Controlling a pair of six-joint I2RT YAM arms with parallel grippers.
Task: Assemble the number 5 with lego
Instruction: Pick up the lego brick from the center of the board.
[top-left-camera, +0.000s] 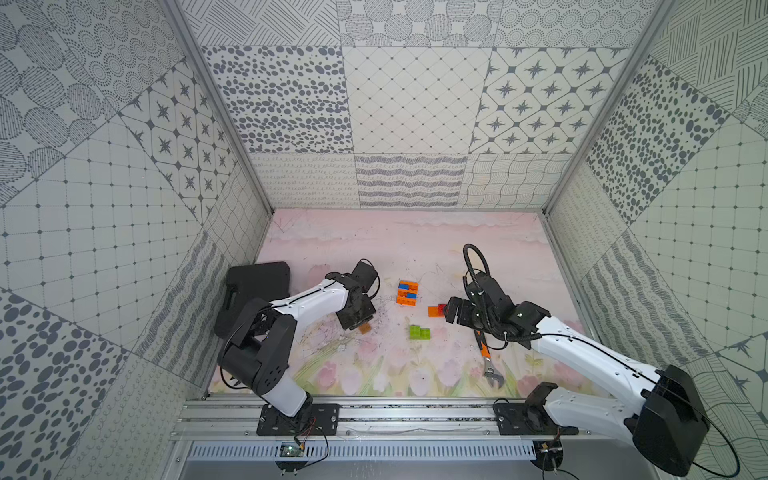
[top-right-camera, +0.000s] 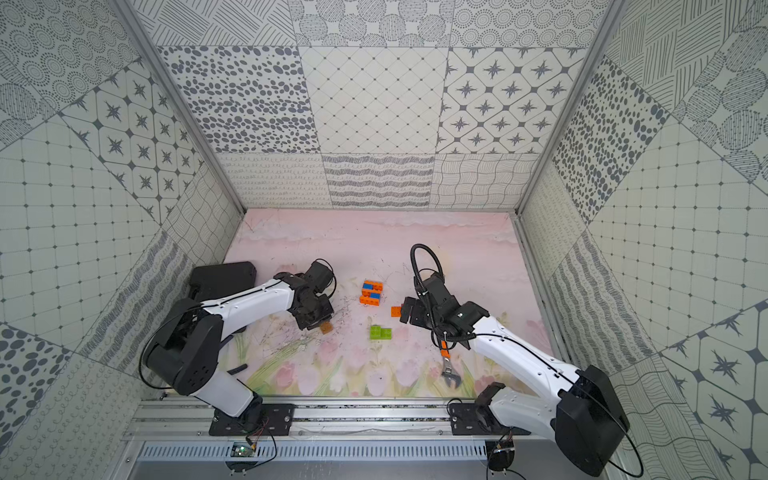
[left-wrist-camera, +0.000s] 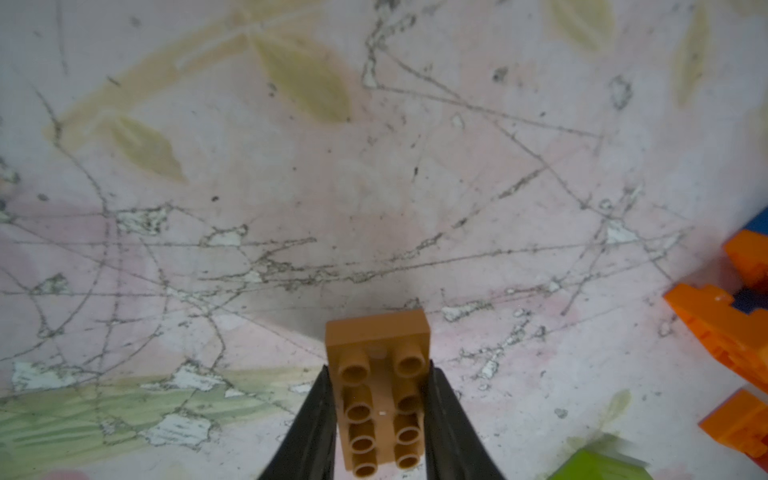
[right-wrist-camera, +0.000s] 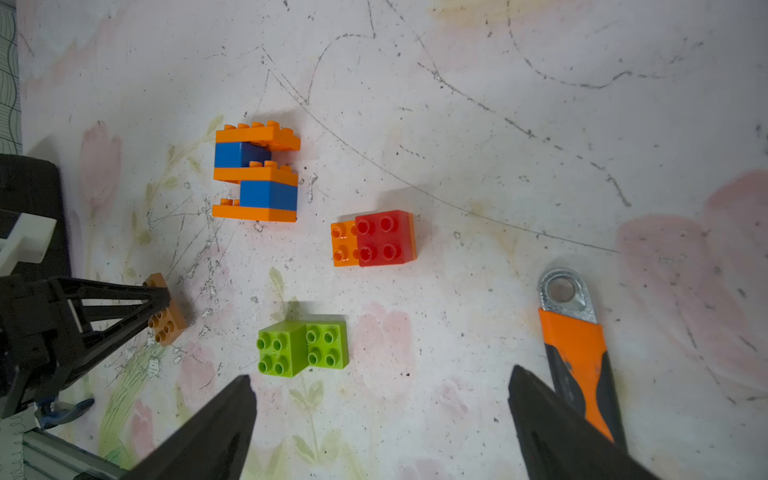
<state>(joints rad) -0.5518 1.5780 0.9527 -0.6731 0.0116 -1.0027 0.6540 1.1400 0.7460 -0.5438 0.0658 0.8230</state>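
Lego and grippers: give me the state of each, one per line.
Left gripper: shut on brown brick.
Right gripper: open, empty.
Orange-and-blue stack: assembled, on its side.
Red brick: stacked on orange plate.
Green bricks: joined, studs up.

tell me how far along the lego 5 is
Mostly built: the orange and blue stack already reads as a 5, lying on the mat. In hand: the left gripper is shut on a brown brick. The right gripper hangs open and empty. Left loose: the red-on-orange pair and the lime green bricks.
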